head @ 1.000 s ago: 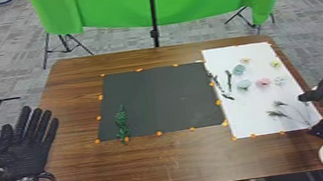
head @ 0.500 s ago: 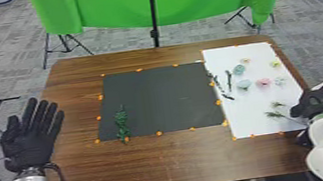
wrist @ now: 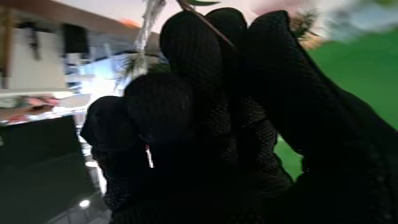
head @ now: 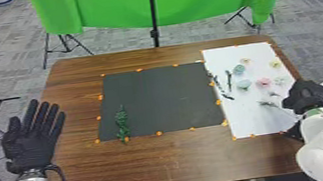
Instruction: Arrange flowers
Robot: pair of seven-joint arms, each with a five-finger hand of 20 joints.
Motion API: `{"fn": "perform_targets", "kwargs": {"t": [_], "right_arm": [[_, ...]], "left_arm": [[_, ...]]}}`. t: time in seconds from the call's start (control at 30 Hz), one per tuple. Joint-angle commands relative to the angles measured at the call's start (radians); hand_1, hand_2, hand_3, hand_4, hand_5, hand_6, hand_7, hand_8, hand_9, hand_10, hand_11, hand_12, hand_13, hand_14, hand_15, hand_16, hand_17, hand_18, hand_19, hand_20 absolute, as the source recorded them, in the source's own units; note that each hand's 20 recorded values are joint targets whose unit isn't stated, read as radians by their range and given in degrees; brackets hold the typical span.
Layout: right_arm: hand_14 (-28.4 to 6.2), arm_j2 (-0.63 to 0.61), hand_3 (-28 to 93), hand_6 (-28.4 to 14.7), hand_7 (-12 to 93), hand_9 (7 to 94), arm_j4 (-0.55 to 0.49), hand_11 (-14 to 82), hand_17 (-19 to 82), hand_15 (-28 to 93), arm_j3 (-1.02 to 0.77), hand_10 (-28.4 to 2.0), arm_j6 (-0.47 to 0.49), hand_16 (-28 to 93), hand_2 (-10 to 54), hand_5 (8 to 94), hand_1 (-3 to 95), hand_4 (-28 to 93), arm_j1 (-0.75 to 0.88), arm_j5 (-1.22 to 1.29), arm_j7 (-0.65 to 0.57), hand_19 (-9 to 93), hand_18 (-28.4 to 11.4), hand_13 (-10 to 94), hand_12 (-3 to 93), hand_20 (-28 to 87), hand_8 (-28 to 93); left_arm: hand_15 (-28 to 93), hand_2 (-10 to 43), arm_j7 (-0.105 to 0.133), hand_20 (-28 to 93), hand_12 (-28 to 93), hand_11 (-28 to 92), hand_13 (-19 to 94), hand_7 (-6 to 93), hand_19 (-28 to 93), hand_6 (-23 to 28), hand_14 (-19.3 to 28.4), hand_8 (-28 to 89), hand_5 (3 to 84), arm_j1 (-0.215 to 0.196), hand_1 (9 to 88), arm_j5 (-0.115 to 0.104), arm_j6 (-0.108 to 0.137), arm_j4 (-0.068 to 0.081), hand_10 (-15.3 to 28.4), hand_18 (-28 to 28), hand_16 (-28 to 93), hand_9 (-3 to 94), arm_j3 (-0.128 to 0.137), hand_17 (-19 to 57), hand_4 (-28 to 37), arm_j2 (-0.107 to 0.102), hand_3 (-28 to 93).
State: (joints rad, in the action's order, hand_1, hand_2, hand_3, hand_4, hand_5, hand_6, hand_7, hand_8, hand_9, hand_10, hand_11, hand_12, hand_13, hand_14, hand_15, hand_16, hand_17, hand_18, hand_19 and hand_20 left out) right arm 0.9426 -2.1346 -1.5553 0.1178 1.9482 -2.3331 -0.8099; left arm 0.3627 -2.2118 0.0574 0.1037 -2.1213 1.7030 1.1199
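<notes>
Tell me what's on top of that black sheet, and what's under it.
On the black sheet lies a green sprig, near its left edge, with small orange pieces along the border. The sheet hides whatever is under it, though brown table shows beside it.

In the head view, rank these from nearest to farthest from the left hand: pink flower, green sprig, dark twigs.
1. Green sprig, left on the black mat.
2. Dark twigs, left side of the white sheet.
3. Pink flower, farther right there.
</notes>
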Motion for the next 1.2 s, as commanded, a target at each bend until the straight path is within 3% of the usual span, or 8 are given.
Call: {"fn": "perform_targets", "kwargs": {"t": [0.03, 0.2, 0.37, 0.5, 0.7, 0.9, 0.97, 1.2], "right_arm": [[-13.5, -0.002, 82, -3.6, 45, 83.5, -0.078, 30.4, 41, 75, 0.105, -12.7, -0.062, 31, -9.5, 76.6, 45.9, -14, -0.153, 0.022, 0.034, 93, -25.3, 71, 47.8, 51, 13], [-13.7, 0.086, 82, -3.4, 46, 82.9, -0.002, 32.1, 42, 76, 0.288, -12.9, -0.088, 32, -9.5, 76.4, 45.5, -13, -0.364, 0.045, 0.053, 93, -25.5, 71, 47.5, 52, 14], [-13.8, 0.192, 82, -3.5, 46, 82.4, 0.061, 33.3, 42, 76, 0.427, -13.0, -0.068, 32, -9.5, 76.2, 45.6, -13, -0.46, 0.059, 0.077, 93, -25.6, 71, 47.3, 53, 14], [-13.8, 0.254, 82, -3.4, 46, 82.1, 0.122, 34.1, 42, 76, 0.557, -13.3, -0.135, 32, -9.5, 75.9, 45.7, -13, -0.49, -0.01, 0.059, 93, -25.5, 71, 46.9, 53, 14], [-14.1, 0.363, 82, -3.2, 46, 82.3, 0.21, 35.5, 43, 77, 0.662, -13.3, -0.145, 31, -9.5, 76.3, 45.5, -13, -0.47, -0.068, 0.07, 93, -26.6, 72, 45.5, 55, 14], [-14.3, 0.486, 82, -3.2, 46, 82.0, 0.276, 36.4, 44, 77, 0.654, -13.5, -0.129, 31, -9.5, 76.2, 45.7, -14, -0.431, -0.081, 0.038, 93, -26.9, 72, 45.1, 56, 15], [-14.3, 0.501, 81, -3.3, 46, 81.9, 0.29, 36.6, 44, 77, 0.657, -13.6, -0.136, 31, -9.5, 76.1, 45.9, -14, -0.429, -0.086, 0.028, 93, -26.9, 72, 44.8, 56, 15], [-14.6, 0.537, 81, -3.2, 47, 81.6, 0.319, 37.3, 44, 77, 0.668, -13.8, -0.119, 31, -9.5, 75.8, 46.4, -15, -0.401, -0.08, 0.009, 93, -27.1, 72, 44.5, 57, 15]], "left_arm": [[22, 18.5, -0.013, 9, 5, 15, 28, 8.6, 30, 8.7, 13.8, -10, 42.9, -0.015, 25.9, -0.005, 0.015, 0.004, 14.0, 11.6, -8, 38.1, -0.022, -5.9, -28.3, 0.023, 75], [22, 18.5, -0.01, 9, 5, 15, 28, 8.5, 30, 8.7, 13.7, -10, 43.0, -0.007, 25.9, -0.006, 0.027, 0.008, 13.9, 11.7, -8, 38.1, -0.022, -5.9, -28.3, 0.022, 75], [22, 18.5, -0.029, 9, 5, 15, 28, 8.6, 30, 8.8, 13.8, -10, 43.1, 0.02, 25.9, -0.002, 0.027, 0.018, 14.0, 11.7, -8, 38.1, -0.037, -6.0, -28.3, 0.015, 75], [22, 18.5, -0.049, 9, 5, 15, 28, 8.6, 30, 8.7, 13.8, -10, 43.1, 0.07, 25.9, -0.002, 0.022, 0.04, 13.9, 11.7, -8, 38.1, -0.061, -6.0, -28.3, 0.0, 75], [22, 18.5, -0.075, 9, 5, 15, 28, 8.5, 30, 8.8, 13.9, -10, 43.1, 0.146, 25.9, 0.013, 0.025, 0.071, 14.0, 11.8, -8, 38.1, -0.092, -6.1, -28.3, -0.006, 75], [22, 18.5, -0.128, 9, 5, 15, 28, 8.5, 30, 8.8, 13.8, -10, 43.1, 0.202, 25.9, 0.015, 0.027, 0.092, 13.9, 11.8, -8, 38.1, -0.121, -6.0, -28.3, -0.026, 75], [22, 18.5, -0.128, 9, 5, 15, 28, 8.6, 30, 8.7, 13.8, -10, 43.1, 0.209, 25.9, 0.005, 0.046, 0.091, 14.0, 11.7, -8, 38.1, -0.124, -5.9, -28.3, -0.033, 75], [22, 18.5, -0.14, 9, 5, 15, 28, 8.7, 30, 8.8, 14.0, -10, 43.3, 0.209, 25.9, 0.01, 0.044, 0.095, 14.1, 11.8, -8, 38.3, -0.117, -6.0, -28.3, -0.031, 75]]}}
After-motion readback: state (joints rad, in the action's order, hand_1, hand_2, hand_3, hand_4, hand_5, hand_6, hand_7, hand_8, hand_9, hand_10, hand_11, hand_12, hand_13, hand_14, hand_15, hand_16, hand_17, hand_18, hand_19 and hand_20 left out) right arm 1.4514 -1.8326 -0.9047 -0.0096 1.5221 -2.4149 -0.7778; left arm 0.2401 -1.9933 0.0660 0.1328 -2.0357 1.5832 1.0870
